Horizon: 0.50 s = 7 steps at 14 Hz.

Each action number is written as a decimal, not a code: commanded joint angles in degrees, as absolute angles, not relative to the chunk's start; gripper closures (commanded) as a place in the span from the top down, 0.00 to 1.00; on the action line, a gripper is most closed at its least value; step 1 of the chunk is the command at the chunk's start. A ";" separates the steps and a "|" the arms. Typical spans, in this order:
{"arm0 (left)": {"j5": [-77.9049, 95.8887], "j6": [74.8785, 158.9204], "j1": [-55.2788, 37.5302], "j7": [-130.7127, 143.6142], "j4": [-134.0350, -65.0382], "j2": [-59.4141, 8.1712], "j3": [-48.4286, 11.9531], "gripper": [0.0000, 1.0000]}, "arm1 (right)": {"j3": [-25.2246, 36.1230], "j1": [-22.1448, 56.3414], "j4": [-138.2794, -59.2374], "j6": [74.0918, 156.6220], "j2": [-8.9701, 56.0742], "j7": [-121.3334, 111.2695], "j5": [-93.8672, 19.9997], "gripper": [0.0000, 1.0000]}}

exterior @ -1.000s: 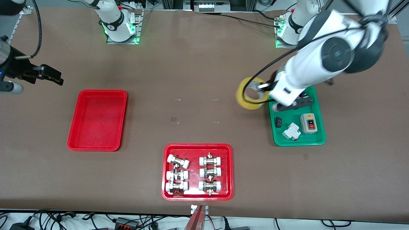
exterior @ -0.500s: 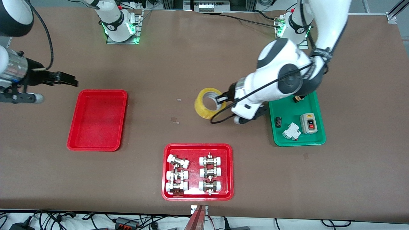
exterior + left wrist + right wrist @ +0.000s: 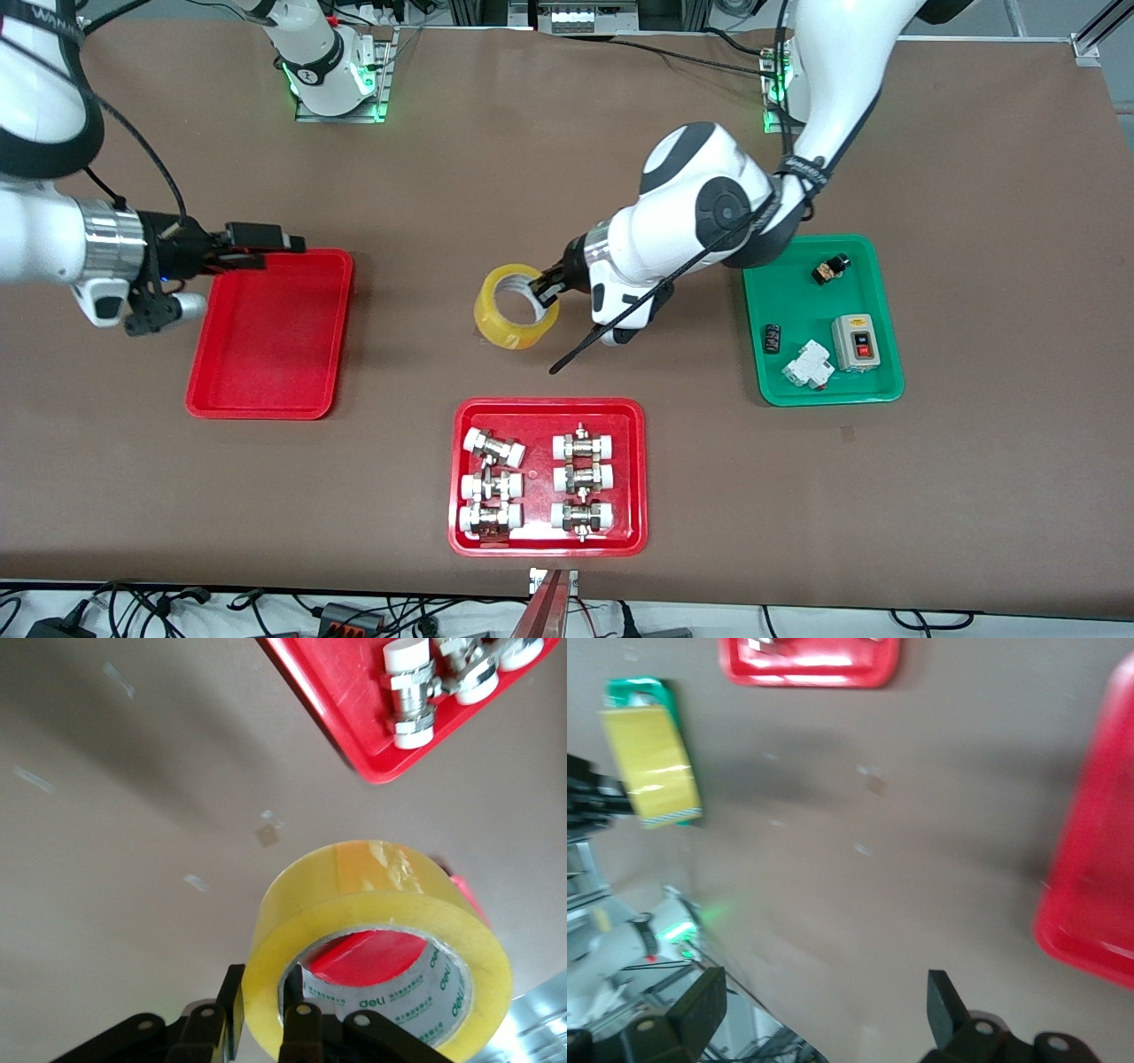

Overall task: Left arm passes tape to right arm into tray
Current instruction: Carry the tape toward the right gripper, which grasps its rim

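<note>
The yellow tape (image 3: 514, 310) is held tilted over the bare middle of the table, between the plain red tray (image 3: 266, 346) and the green tray. My left gripper (image 3: 542, 288) is shut on the roll's wall, one finger inside the white core and one outside; the left wrist view shows this grip (image 3: 264, 1023) on the tape (image 3: 372, 895). My right gripper (image 3: 288, 240) is open and empty over the plain red tray's rim farthest from the front camera. The right wrist view shows its spread fingers (image 3: 824, 1010), the tape (image 3: 651, 766) and the tray (image 3: 1099, 868).
A red tray (image 3: 540, 408) with several white-capped metal fittings lies near the table's front edge, also in the left wrist view (image 3: 328, 700). A green tray (image 3: 797, 283) toward the left arm's end holds a switch box (image 3: 856, 342), a white breaker (image 3: 808, 365) and small parts.
My left arm has carried the tape from beside the green tray toward the table's middle. My right gripper has moved from the table's end to over the plain red tray's rim.
</note>
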<state>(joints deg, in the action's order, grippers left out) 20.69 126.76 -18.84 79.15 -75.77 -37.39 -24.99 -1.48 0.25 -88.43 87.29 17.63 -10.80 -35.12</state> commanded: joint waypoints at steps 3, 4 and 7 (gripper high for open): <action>25.65 133.83 -20.39 83.76 -73.04 -39.64 -25.14 0.02 | -1.76 1.93 -89.82 93.32 21.44 -20.03 -45.42 1.00; 26.19 135.68 -21.09 84.37 -73.12 -39.81 -25.05 0.04 | -1.76 3.50 -91.30 96.12 21.62 -20.56 -47.18 1.00; 25.93 140.53 -23.11 87.45 -73.30 -40.51 -24.43 0.04 | -1.76 8.34 -93.07 103.95 22.06 -20.66 -51.14 1.00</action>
